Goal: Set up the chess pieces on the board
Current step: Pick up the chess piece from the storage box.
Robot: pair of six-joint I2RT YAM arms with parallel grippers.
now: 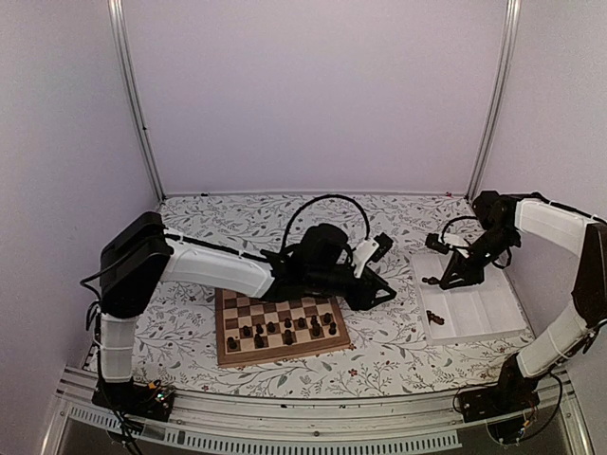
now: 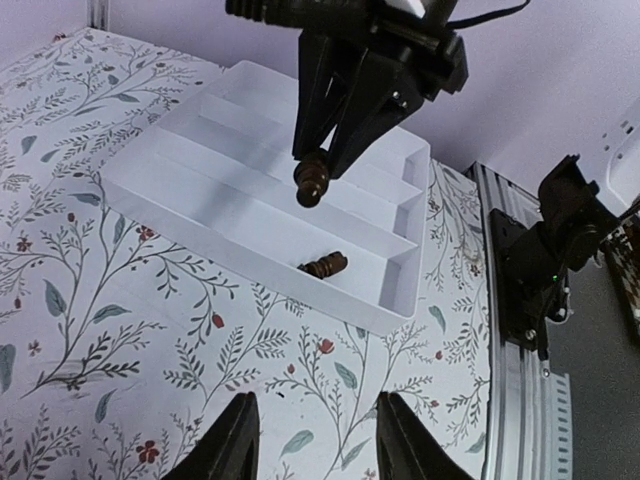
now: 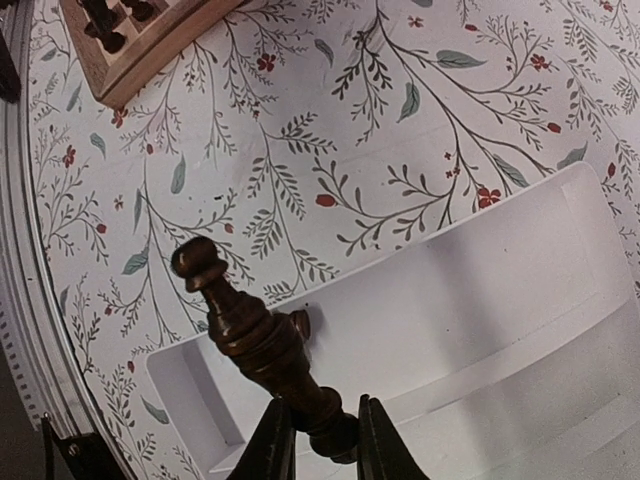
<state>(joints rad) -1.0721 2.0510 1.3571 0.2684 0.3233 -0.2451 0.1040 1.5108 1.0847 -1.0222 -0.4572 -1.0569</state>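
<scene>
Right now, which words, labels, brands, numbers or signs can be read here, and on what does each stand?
None can be read: the board, the white tray, the chess piece in the right gripper and the flowered cloth bear no text.

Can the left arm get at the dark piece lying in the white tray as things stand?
Probably yes. The left gripper, jaws open, faces the tray with nothing between. The lying piece sits in a near compartment; the right gripper holds a second piece above and beyond it, close but seemingly clear.
</scene>
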